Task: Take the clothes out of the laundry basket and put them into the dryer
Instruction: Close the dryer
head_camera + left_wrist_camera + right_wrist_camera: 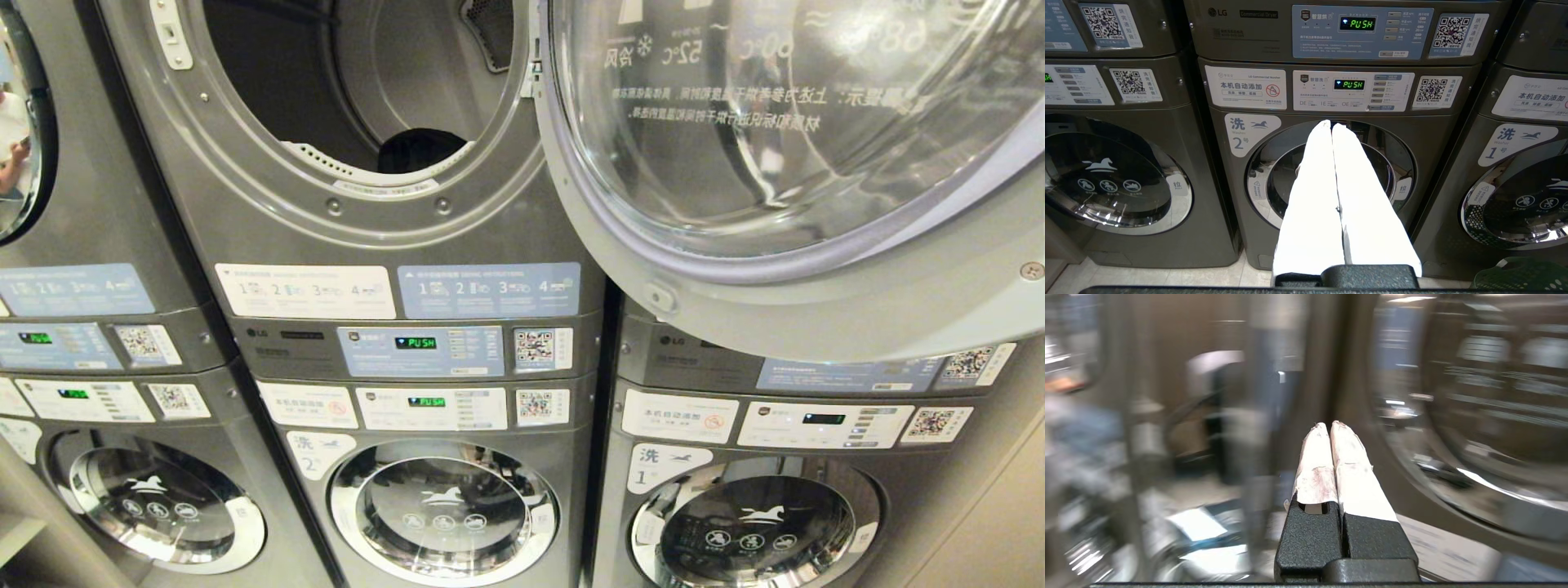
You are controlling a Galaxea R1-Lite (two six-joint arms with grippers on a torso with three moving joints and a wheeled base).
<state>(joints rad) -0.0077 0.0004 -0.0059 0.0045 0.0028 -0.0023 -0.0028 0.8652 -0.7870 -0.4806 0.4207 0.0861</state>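
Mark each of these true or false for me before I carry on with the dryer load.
1. The grey upper dryer's round glass door stands open. True.
2. The dryer's steel drum is packed full. False: only one dark garment shows at its bottom.
3. The left gripper is shut and empty, facing the washer marked 2. True.
4. The right gripper holds clothing. False: its white fingers are shut on nothing.
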